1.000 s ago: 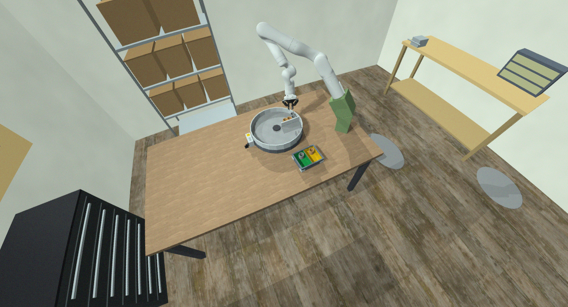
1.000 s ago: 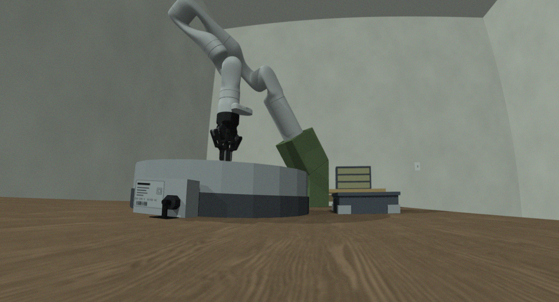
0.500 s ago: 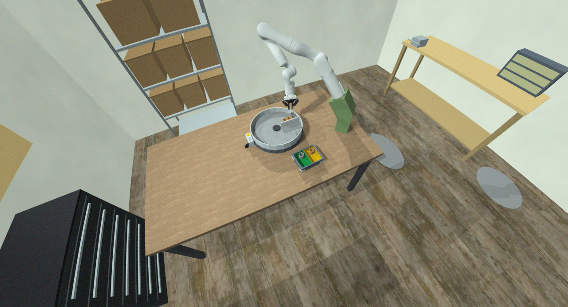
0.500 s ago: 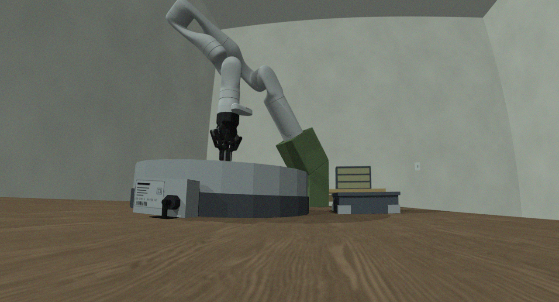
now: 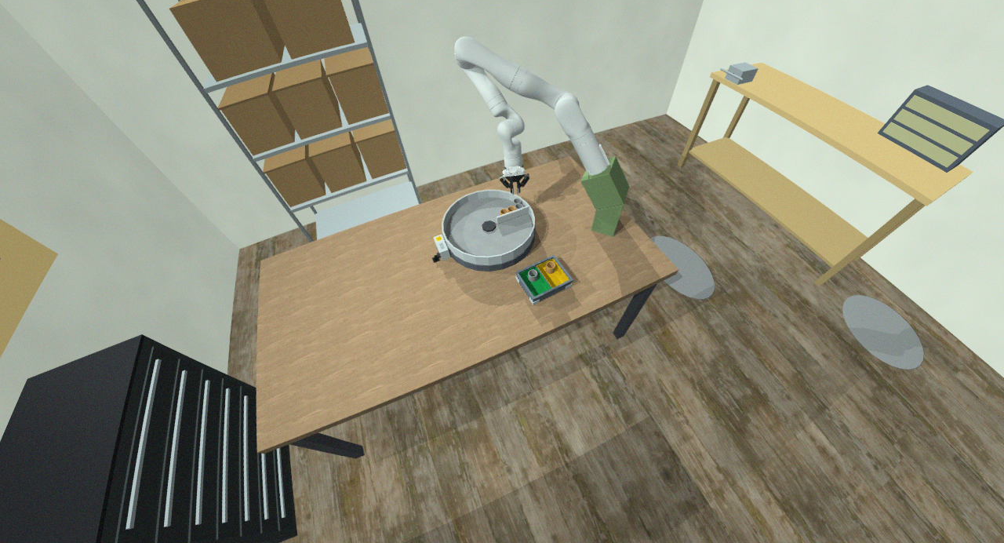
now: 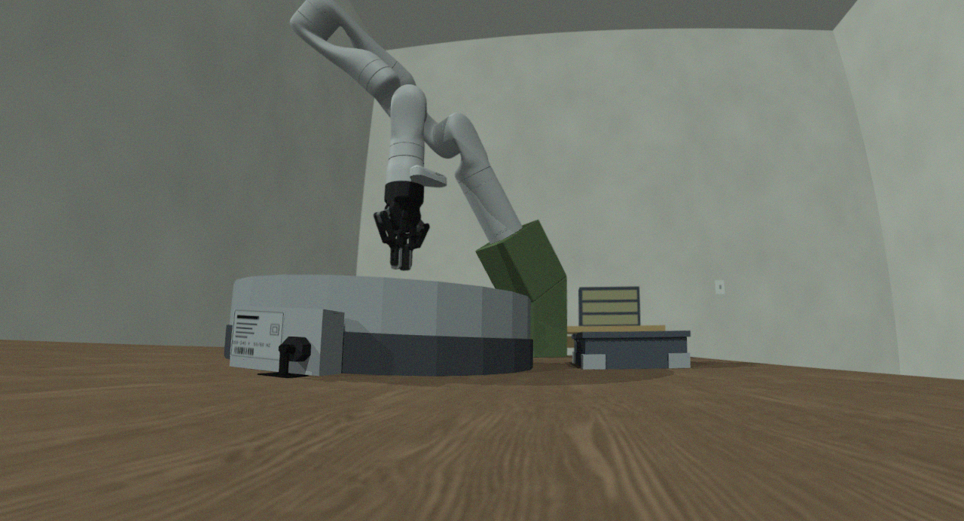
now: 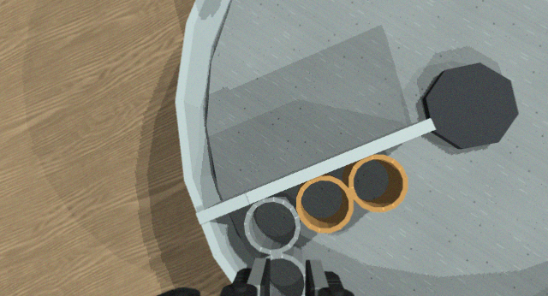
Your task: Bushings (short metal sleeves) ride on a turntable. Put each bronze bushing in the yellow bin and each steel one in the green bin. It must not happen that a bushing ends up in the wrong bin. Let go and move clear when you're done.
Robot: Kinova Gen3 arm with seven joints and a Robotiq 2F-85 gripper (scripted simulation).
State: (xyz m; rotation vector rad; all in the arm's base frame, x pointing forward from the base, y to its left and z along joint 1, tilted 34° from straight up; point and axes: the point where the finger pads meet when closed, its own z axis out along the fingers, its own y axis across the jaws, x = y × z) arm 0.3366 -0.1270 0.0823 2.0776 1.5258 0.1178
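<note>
My gripper [image 5: 515, 191] [image 6: 401, 268] [image 7: 287, 280] is partly open with nothing between its fingers. It points down above the turntable [image 5: 464, 224] [image 6: 437, 309] [image 7: 479, 210], higher than its rim. In the wrist view one steel bushing [image 7: 280, 257] shows below and between the fingertips, partly hidden by them. Another steel bushing [image 7: 258, 238] touches it, beside the divider. Two bronze bushings [image 7: 327, 228] [image 7: 398, 189] stand along the divider, touching each other. The green bin [image 5: 541, 287] holds a steel bushing [image 5: 532, 274]; the yellow bin [image 5: 562, 277] holds a bronze bushing [image 5: 551, 267].
A thin divider [image 5: 513, 217] [image 7: 317, 169] runs from the turntable's raised wall [image 7: 188, 129] to the dark hub [image 5: 489, 226] [image 7: 473, 105]. A control box [image 5: 441, 245] [image 6: 330, 342] adjoins the turntable. The green arm base [image 5: 608, 195] [image 6: 549, 309] stands on the table [image 5: 365, 315].
</note>
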